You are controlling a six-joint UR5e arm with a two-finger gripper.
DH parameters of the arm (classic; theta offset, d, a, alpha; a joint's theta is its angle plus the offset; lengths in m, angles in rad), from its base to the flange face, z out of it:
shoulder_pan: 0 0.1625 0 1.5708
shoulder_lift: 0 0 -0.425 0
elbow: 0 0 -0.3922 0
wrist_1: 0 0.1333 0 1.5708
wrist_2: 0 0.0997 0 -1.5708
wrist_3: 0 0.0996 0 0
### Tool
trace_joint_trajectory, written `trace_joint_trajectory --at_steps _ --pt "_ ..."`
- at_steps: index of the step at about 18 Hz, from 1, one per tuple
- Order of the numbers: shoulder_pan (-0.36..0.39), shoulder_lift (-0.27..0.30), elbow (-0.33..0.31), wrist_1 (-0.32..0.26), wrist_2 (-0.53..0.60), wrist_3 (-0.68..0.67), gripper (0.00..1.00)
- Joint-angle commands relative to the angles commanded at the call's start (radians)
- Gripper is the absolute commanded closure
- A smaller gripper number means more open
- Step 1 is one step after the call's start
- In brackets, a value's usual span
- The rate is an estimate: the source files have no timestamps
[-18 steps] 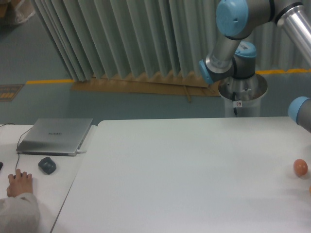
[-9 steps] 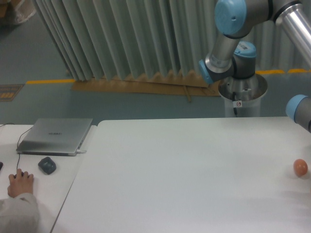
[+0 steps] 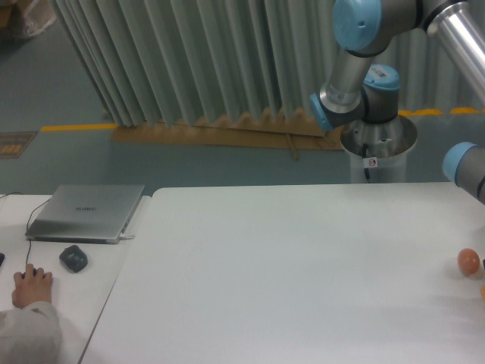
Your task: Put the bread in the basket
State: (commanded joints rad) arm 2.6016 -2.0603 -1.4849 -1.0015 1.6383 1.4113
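A sliver of golden-orange bread (image 3: 483, 290) shows at the very right edge of the white table (image 3: 288, 265); most of it is cut off by the frame. A smooth orange-brown egg-shaped ball (image 3: 468, 262) lies just above it. Only the arm's grey links and blue joints show, at the upper right (image 3: 364, 23) and at the right edge (image 3: 464, 163). The gripper is out of view past the right edge. No basket is in view.
The robot's metal base (image 3: 377, 148) stands behind the table's far right. On a side desk at the left lie a closed laptop (image 3: 87, 212), a dark mouse (image 3: 73, 258) and a person's hand (image 3: 32, 286).
The blue wrist joint at the right edge has shifted a little left and up. The bread sliver, hidden half a second ago, shows again at the edge. The ball has not moved.
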Motion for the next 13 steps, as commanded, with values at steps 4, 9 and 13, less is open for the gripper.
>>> trace_joint_trajectory --at_steps 4,9,13 --pt "-0.023 0.057 -0.009 -0.08 -0.005 -0.008 0.7" --pt "-0.018 0.098 -0.009 -0.143 -0.018 -0.011 0.7" --pt "-0.023 0.14 -0.009 -0.209 -0.02 -0.008 0.7"
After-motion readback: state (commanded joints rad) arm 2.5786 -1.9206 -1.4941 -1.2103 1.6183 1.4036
